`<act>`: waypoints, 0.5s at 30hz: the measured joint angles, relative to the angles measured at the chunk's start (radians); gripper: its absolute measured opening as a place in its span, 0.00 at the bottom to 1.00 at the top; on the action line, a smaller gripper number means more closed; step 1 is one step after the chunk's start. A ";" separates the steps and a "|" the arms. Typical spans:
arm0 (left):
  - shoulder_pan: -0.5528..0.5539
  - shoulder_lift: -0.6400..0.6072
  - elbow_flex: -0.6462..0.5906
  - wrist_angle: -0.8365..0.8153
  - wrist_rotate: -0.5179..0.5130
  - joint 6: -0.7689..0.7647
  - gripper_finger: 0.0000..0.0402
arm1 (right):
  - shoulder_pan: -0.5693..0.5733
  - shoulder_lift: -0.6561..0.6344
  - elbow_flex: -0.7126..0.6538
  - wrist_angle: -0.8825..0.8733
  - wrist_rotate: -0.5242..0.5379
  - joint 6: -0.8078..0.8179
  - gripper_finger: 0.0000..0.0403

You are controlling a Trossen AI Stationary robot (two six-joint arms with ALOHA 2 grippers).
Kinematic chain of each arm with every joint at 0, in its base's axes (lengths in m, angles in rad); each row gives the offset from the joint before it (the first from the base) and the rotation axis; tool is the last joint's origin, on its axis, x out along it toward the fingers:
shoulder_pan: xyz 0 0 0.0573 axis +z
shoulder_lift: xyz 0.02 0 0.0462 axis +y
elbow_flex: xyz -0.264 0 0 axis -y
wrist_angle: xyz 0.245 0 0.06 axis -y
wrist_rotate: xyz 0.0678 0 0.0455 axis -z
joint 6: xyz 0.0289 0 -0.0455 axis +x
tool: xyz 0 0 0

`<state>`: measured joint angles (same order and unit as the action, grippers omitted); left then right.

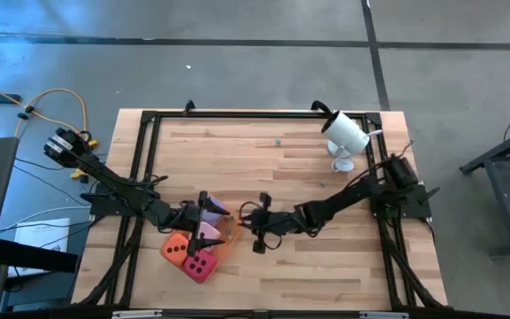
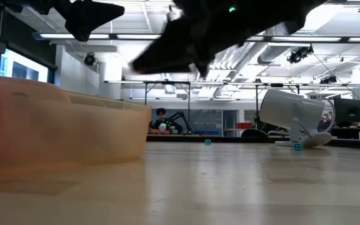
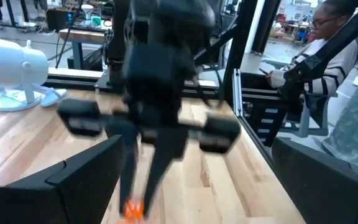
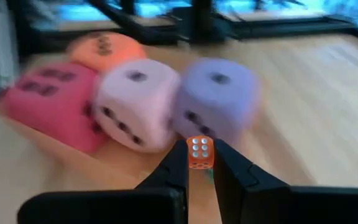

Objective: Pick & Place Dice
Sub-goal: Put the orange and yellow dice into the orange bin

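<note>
Four soft dice sit together on the flat orange tray [image 1: 230, 236]: magenta [image 4: 51, 102], orange [image 4: 104, 48], light pink [image 4: 135, 102] and purple [image 4: 219, 99]. My right gripper [image 4: 201, 163] hangs just right of the tray [image 1: 244, 227], shut on a much smaller orange die with white pips [image 4: 200, 151]. My left gripper [image 1: 204, 213] stands open over the tray's far side, nothing between its fingers [image 3: 73, 180]. My right gripper pinches the small orange die by two opposite sides [image 4: 192, 160], only at the free ends of its two fingers. The fingers [image 3: 157, 171] come from the table's right, slanting down. The die [image 3: 132, 210] is lifted clear of the table, white pips facing the wrist.
A white cylinder on a stand [image 1: 345, 135] stands at the far right of the table. Two tiny teal cubes [image 2: 207, 142] [image 2: 298, 147] lie on the wood near it. The tray's wall [image 2: 61, 128] fills the low view's left. A seated person [image 3: 328, 37] is beyond the table.
</note>
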<state>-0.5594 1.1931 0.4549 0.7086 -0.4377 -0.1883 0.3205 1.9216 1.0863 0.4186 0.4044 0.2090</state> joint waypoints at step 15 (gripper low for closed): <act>0.000 0.000 0.000 -0.014 0.000 0.004 0.99 | -0.007 0.151 0.156 -0.021 -0.062 -0.161 0.26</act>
<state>-0.5594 1.1931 0.4549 0.6942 -0.4379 -0.1844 0.3131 2.0723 1.2427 0.3975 0.3425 0.0479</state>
